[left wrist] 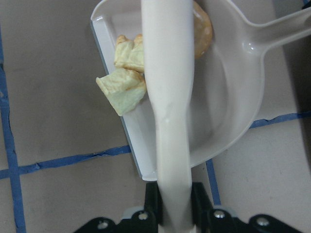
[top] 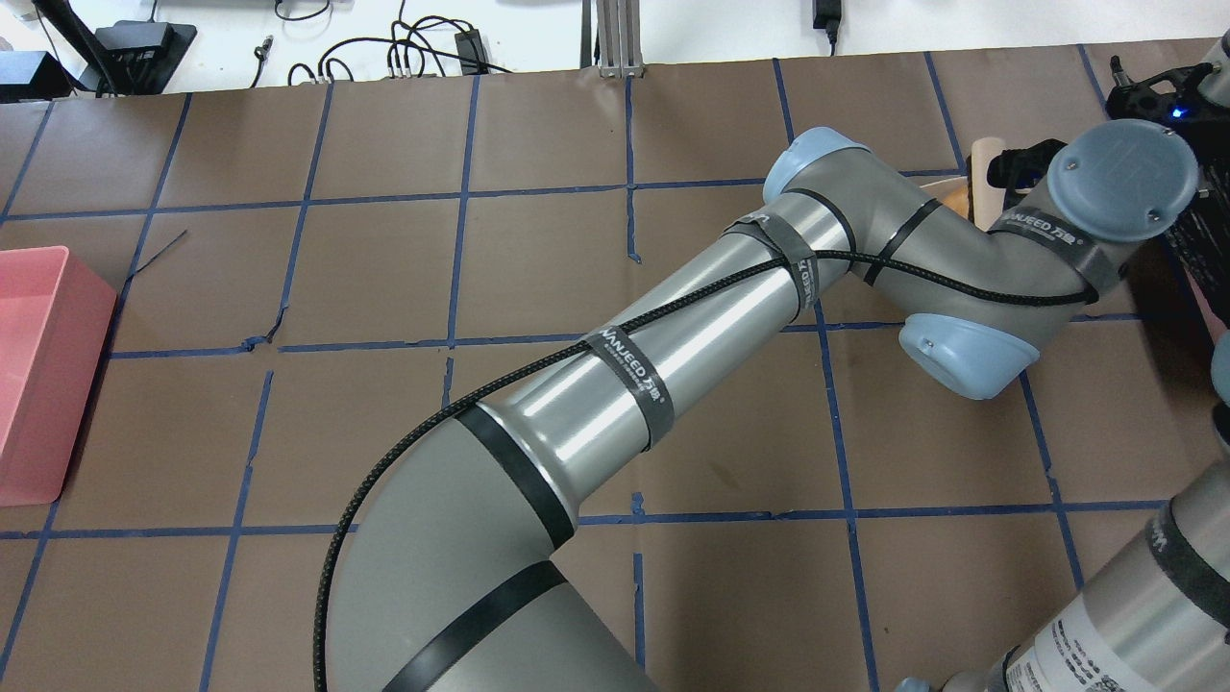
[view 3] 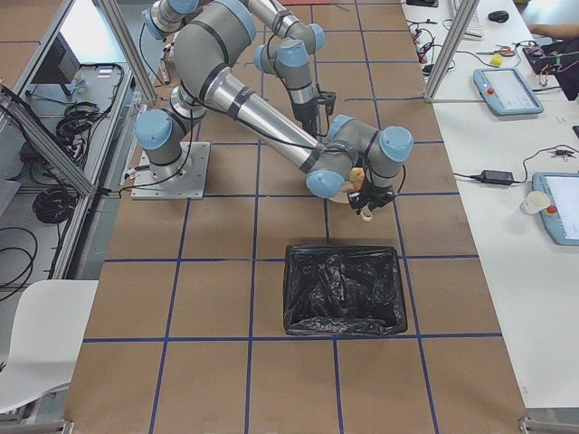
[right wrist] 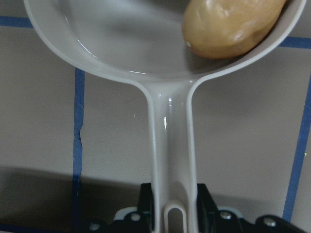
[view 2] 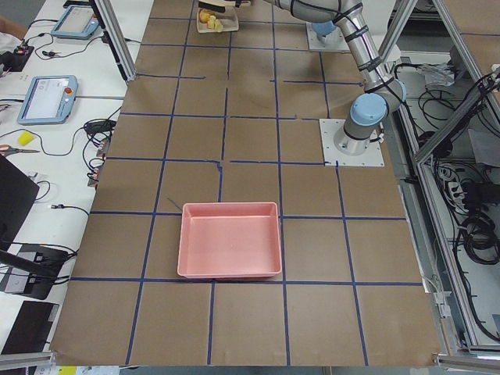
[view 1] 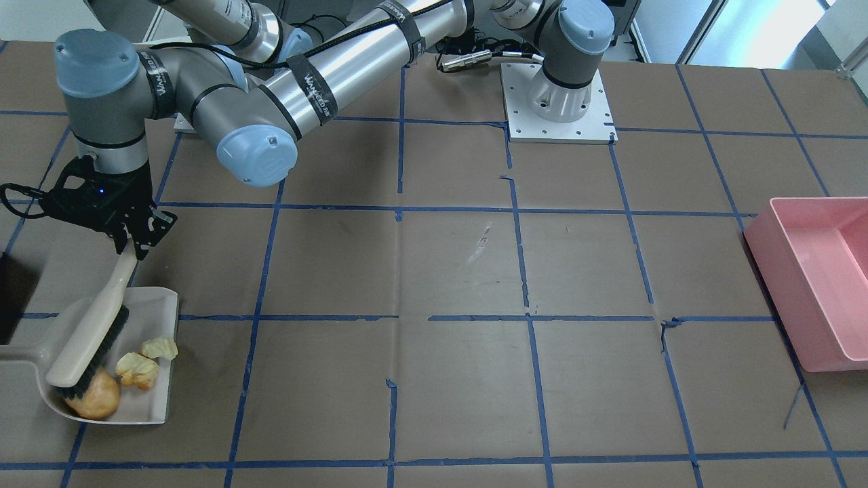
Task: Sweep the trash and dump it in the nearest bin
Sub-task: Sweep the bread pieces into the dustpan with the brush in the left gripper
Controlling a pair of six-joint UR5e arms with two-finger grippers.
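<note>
From across the table [view 1: 461, 271], facing the robot: find the left gripper [view 1: 132, 240] clamped tight on the handle of the brush [view 1: 87, 333], the brush laid slantwise over the dustpan [view 1: 154, 303], roughly along its lip. Find the trash [view 1: 137, 371] all at the pan: the roll [view 1: 98, 402] deep inside, half under the bristles [view 1: 103, 352], and the two pale chunks [view 1: 160, 348] on the lip side of the brush, toward the robot's left. Note the pink bin [view 1: 786, 285] well apart, at the robot's left end. From overhead, make out little past the left arm [top: 615, 375] stretched across to the right, with the right arm [top: 1134, 596] entering at the near right corner. From the left end, see pan far and pink bin near, at opposite ends. From the right end, spot a black-lined bin [view 3: 342, 253] near the pan, on its handle side. Through the left wrist camera, catch one chunk right at the lip, still on the pan. Through the right wrist camera, see the right gripper [right wrist: 174, 209] pinched narrow on the end of the pan's handle. Judge the pan's long axis to point handle-first at the black-lined bin, and the right arm the nearer to it; expect one more inward stroke for the chunk at the lip before any lift
</note>
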